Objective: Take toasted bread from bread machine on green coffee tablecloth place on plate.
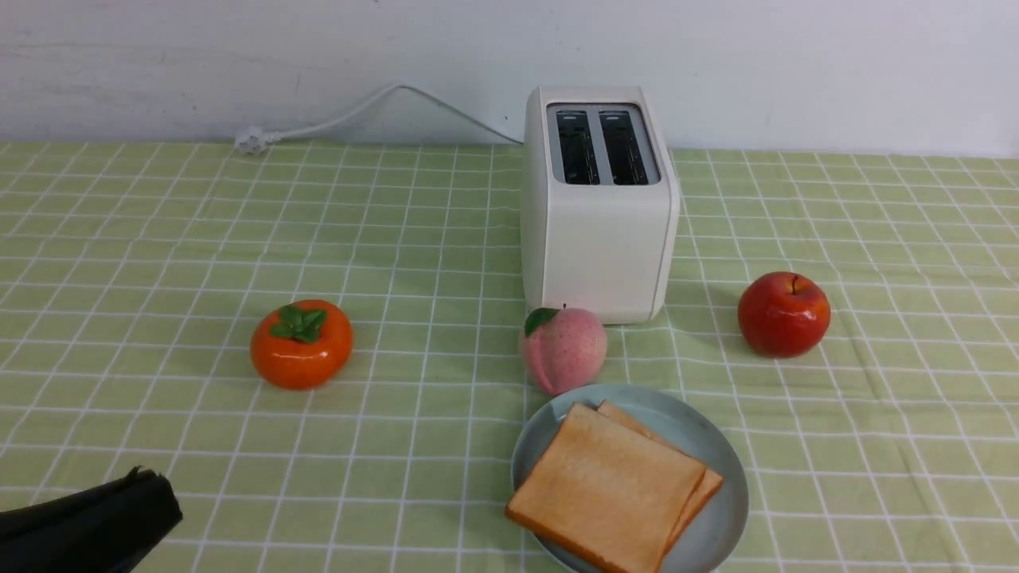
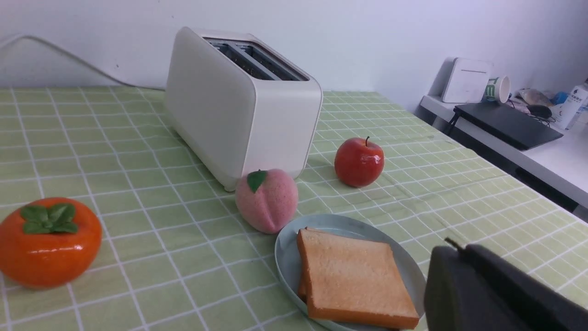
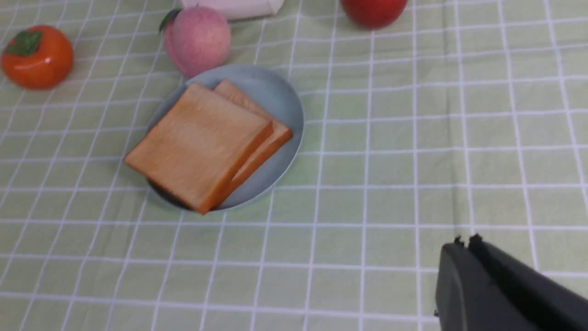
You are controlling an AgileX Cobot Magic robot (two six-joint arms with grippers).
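golden top slice hides most of the lower slice.

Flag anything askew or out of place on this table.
The top slice of toasted bread sits skewed over the lower one and overhangs the plate rim on the robot's side. The bread machine plug lies unplugged at the green coffee tablecloth far edge.

**Matt cloth, glossy fruit**

The green coffee tablecloth is matt woven cloth, lightly creased. The bread machine has a smooth, satin white plastic shell. The plate is smooth with a soft sheen. The toasted bread looks dry and finely porous. The apple and persimmon are glossy, while the peach is matt and fuzzy. The left tool and right tool are matt black.
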